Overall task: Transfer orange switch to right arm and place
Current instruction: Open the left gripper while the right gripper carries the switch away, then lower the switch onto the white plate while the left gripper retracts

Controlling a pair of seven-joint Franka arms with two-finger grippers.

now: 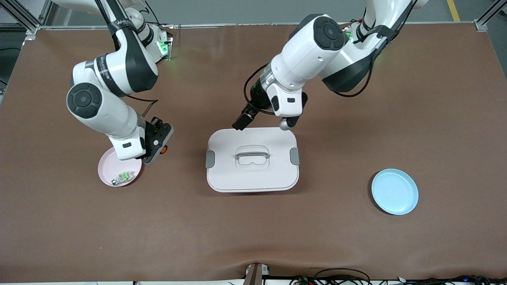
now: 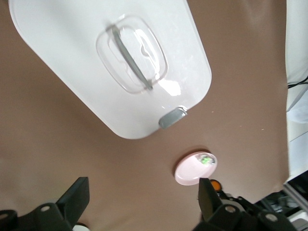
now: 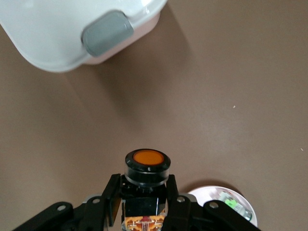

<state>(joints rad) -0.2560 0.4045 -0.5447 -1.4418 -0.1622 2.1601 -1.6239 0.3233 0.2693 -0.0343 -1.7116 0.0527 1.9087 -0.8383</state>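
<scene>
The orange switch [image 3: 147,166], black with a round orange cap, sits between the fingers of my right gripper [image 3: 144,202], which is shut on it. In the front view the right gripper [image 1: 158,147] hangs high over the bare table beside the pink plate [image 1: 115,174], with the switch's orange cap [image 1: 163,149] showing at its tip. The switch also shows in the left wrist view [image 2: 215,185]. My left gripper [image 1: 288,122] is open and empty over the table, at the edge of the white lidded container [image 1: 253,176] that lies farthest from the front camera. Its fingers [image 2: 72,202] stand wide apart.
The pink plate holds a green-and-clear small switch [image 1: 124,176], also seen in the right wrist view [image 3: 233,203]. The white container with grey latches and a grey handle sits mid-table. A light blue plate [image 1: 395,191] lies toward the left arm's end, nearer the front camera.
</scene>
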